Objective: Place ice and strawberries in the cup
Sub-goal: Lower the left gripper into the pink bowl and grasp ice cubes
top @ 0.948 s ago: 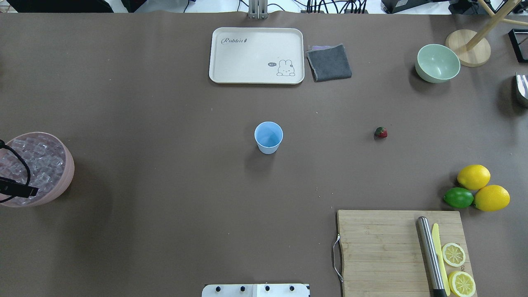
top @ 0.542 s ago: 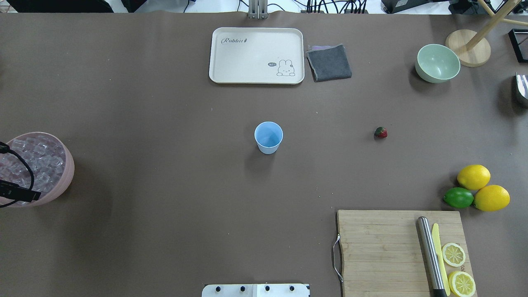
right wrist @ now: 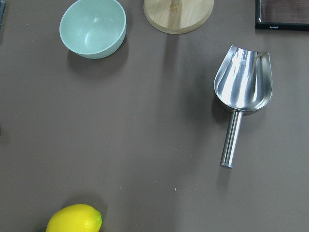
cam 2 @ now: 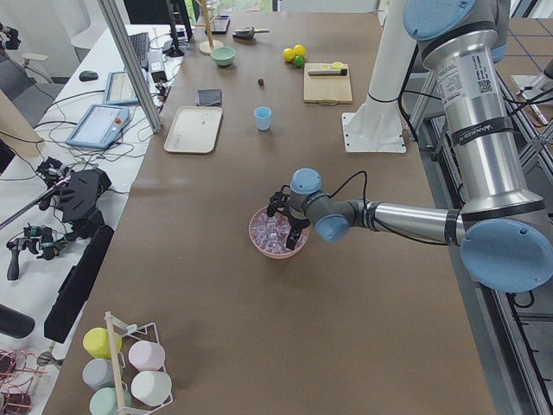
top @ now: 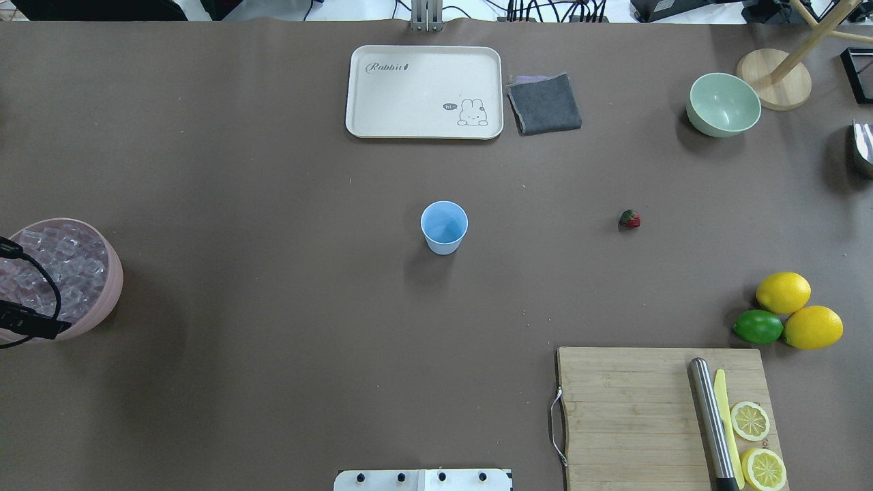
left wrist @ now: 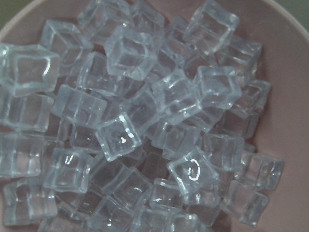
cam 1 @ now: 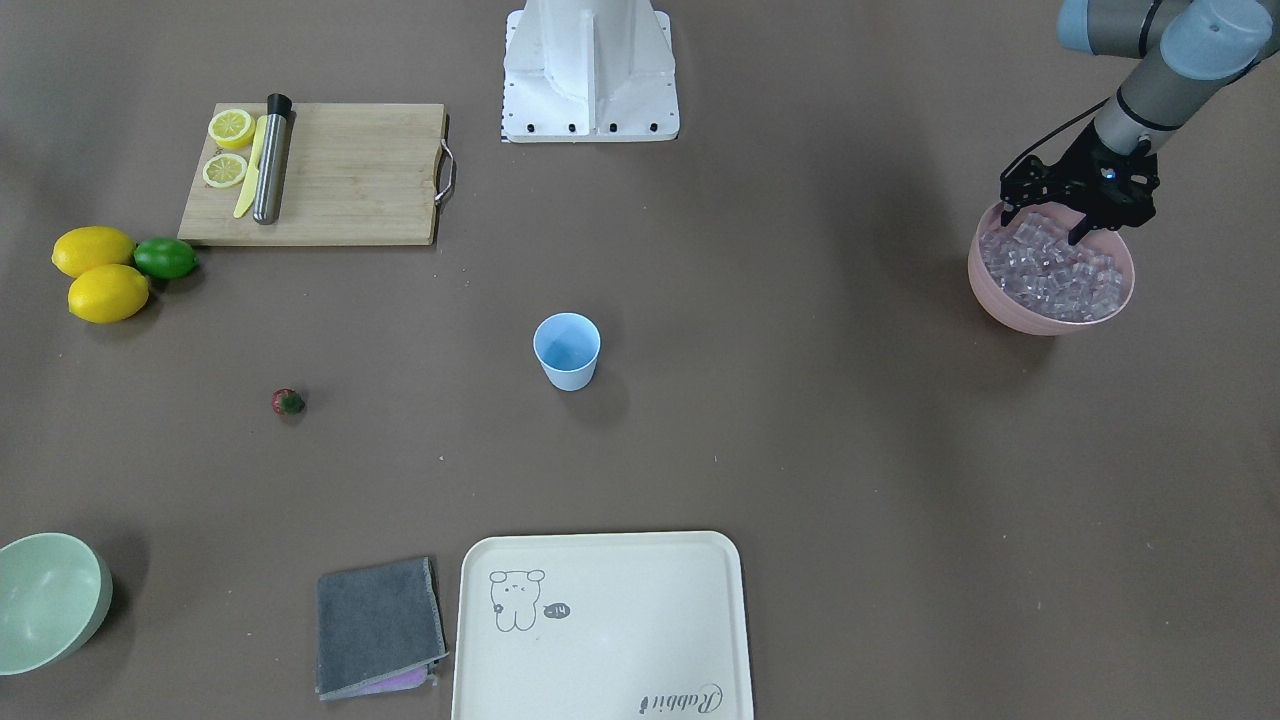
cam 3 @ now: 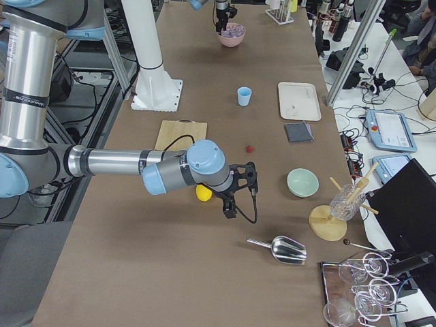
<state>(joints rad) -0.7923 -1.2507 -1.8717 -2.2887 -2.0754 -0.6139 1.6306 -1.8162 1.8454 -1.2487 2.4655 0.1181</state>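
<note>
Left gripper [cam 1: 1042, 226], jaws spread and apparently empty, is hovering over the pink bowl [cam 1: 1045, 322]; directly beneath, the ice [left wrist: 118, 135] is lying heaped: light, hard, slick cubes, best pinched across flat faces.

Tray [top: 409, 92], cloth [top: 544, 103], lemons [top: 783, 292], lime [top: 758, 326], perhaps a knife [top: 727, 423].

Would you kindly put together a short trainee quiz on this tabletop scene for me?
1. True or false: the cup already holds ice.
2. Which arm's gripper hangs over the pink bowl: A) left, B) right?
3. How many whole lemons sit beside the lime?
Key: 1 false; 2 A; 3 two.
</note>
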